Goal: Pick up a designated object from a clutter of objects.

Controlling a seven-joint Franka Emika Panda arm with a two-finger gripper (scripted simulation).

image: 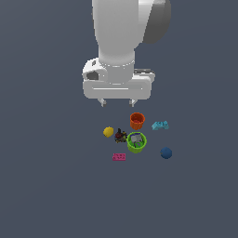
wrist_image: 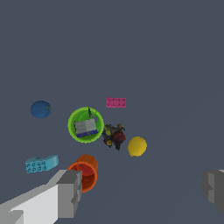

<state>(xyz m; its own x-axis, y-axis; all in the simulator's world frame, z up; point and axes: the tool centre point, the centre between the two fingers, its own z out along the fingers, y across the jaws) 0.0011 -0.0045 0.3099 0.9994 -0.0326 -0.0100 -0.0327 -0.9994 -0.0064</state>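
The yellow ball (image: 108,132) lies on the grey floor at the exterior view's left end of the clutter; it also shows in the wrist view (wrist_image: 137,146). Next to it is the dark spiky piece (image: 121,135), then the green cup (image: 136,142) with a grey item inside. The orange cup (image: 137,121), cyan block (image: 160,125), pink brick (image: 119,157) and blue ball (image: 166,153) lie around them. My gripper (image: 118,102) hangs open and empty above the clutter, well clear of the ball. Its fingers (wrist_image: 70,192) frame the wrist view.
The grey floor (image: 56,186) spreads flat around the toys in all directions. The arm's white body (image: 118,37) stands over the far side of the clutter.
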